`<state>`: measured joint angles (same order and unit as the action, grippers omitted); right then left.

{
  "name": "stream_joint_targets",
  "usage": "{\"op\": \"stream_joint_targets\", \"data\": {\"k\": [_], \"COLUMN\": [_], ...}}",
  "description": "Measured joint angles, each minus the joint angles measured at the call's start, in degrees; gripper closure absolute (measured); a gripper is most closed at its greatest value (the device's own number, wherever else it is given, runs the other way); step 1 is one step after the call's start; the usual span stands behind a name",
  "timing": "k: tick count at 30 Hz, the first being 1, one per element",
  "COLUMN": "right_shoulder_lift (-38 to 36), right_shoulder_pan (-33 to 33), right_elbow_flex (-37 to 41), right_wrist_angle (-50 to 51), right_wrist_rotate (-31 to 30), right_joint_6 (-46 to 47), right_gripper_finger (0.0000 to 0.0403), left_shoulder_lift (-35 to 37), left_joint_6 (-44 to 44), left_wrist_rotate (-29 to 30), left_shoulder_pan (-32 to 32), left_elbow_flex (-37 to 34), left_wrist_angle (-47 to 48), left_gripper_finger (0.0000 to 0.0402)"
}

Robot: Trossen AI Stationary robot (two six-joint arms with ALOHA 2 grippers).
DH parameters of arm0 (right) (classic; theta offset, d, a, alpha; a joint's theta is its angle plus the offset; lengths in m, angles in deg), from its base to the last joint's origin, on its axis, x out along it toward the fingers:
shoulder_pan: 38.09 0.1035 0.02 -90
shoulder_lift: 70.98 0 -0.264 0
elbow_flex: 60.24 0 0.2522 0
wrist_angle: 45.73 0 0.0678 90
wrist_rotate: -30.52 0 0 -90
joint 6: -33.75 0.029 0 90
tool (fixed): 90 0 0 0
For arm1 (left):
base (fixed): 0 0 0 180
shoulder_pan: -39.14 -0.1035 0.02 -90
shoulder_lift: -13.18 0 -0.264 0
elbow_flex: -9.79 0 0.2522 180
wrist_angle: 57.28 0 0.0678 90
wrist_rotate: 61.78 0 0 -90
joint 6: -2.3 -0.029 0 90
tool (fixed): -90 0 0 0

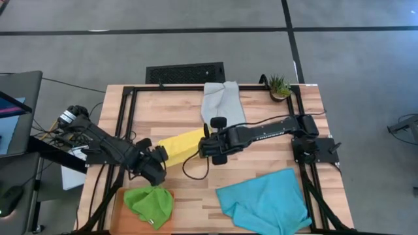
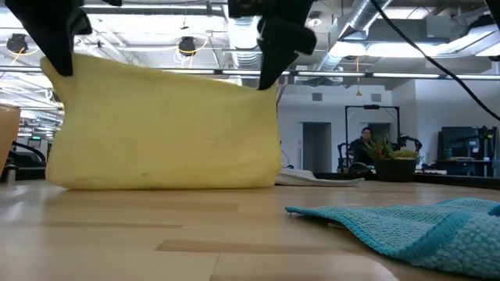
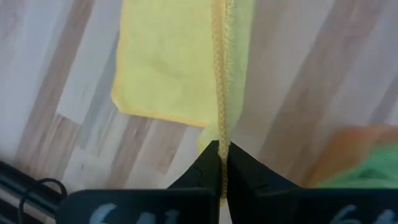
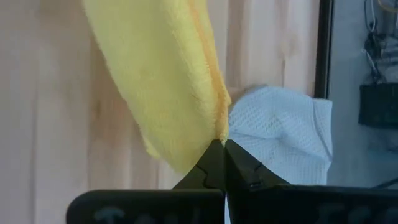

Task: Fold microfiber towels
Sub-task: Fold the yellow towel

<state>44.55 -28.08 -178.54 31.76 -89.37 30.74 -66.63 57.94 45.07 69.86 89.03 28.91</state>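
Note:
The yellow towel [image 2: 164, 125] hangs as a broad sheet between my two grippers, and its lower edge [image 2: 156, 186] rests on the wooden table. My left gripper [image 1: 159, 158] is shut on its left top corner. My right gripper [image 1: 204, 147] is shut on its right top corner. The grey towel [image 1: 222, 101] lies flat at the table's far edge. The green towel [image 1: 150, 203] lies crumpled at the near left. The turquoise towel [image 1: 264, 199] lies spread at the near right. My left gripper pinches the yellow towel's stitched top edge [image 3: 221, 140] at its left corner between the two fingers, from above, pointing steeply down. The edge runs straight away from the fingertips. The towel hangs below, its lower edge on the table. My right gripper pinches the yellow towel's right top corner [image 4: 219, 134] between its two fingertips, slanting down from the table's right. The cloth hangs below the fingers; one layer or several, I cannot tell. The top edge between the two grippers runs nearly straight.
An orange tray [image 1: 119, 199] lies under the green towel at the near left corner. A small potted plant [image 1: 279, 86] stands at the far right corner. A black frame [image 1: 127, 111] runs around the tabletop. Bare wood shows in the middle near the front.

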Motion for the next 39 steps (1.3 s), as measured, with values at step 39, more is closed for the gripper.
{"op": "stream_joint_targets", "data": {"k": [39], "right_shoulder_lift": [0.0], "right_shoulder_pan": [-12.9], "right_elbow_flex": [13.1], "right_wrist_angle": [-17.5], "right_wrist_rotate": [9.2], "right_joint_6": [-5.0], "right_gripper_finger": [0.0351], "left_shoulder_lift": [0.0], "left_joint_6": [-6.9], "left_wrist_rotate": [-0.4], "left_shoulder_pan": [-21.3], "left_elbow_flex": [-11.1], "left_wrist_angle": [-7.1], "left_gripper_finger": [0.0397]}}
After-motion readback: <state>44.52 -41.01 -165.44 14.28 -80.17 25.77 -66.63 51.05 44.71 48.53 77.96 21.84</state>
